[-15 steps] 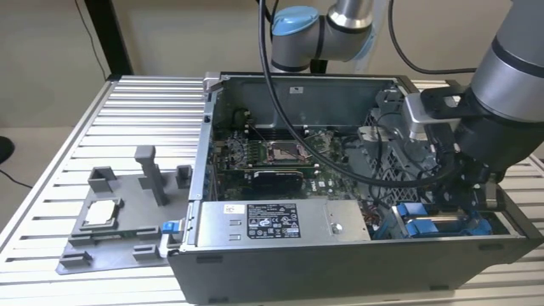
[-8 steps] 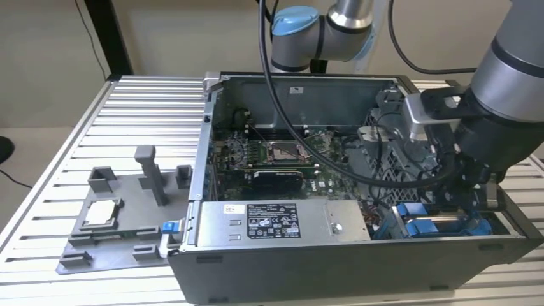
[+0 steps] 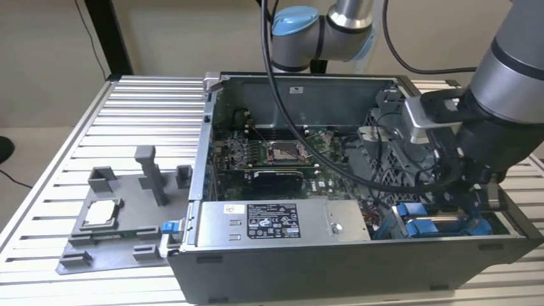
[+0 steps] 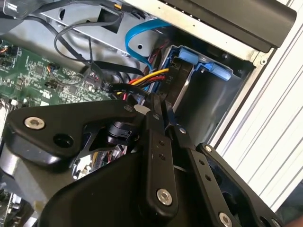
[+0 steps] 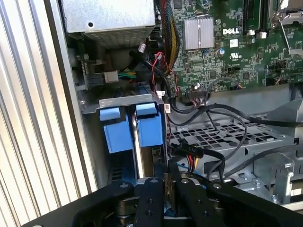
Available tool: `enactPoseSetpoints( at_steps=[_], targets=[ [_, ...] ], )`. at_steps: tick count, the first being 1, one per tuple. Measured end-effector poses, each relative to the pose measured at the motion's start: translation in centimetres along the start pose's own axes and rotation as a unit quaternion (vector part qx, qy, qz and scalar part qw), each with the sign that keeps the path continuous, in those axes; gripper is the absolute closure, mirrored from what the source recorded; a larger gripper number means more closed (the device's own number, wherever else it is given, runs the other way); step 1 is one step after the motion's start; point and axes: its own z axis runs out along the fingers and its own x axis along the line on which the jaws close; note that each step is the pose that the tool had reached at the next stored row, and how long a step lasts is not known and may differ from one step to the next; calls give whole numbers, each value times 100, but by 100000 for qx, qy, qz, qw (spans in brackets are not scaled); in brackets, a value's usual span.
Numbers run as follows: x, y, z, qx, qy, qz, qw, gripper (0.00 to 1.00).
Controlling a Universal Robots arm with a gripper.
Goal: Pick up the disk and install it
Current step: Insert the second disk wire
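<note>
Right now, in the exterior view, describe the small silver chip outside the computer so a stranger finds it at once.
Start at the open computer case on the ribbed metal table. To the exterior view's left of it lies a grey plastic fixture with upright posts. The chip lies flat in that fixture: the one shiny silver square among dull grey plastic.

One open computer case [image 3: 340, 268], two blue drive carriers [image 5: 130, 127] side by side, one grey fixture tray [image 3: 119, 223]
</note>
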Motion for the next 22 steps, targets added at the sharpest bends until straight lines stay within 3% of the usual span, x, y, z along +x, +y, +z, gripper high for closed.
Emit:
enactPoseSetpoints(
  at_steps=[6, 22],
  targets=[
    [21, -2, 1, -270, -368, -2152, 99976, 100],
    [61, -5, 12, -122, -560, -3116, 99950, 100]
  ],
)
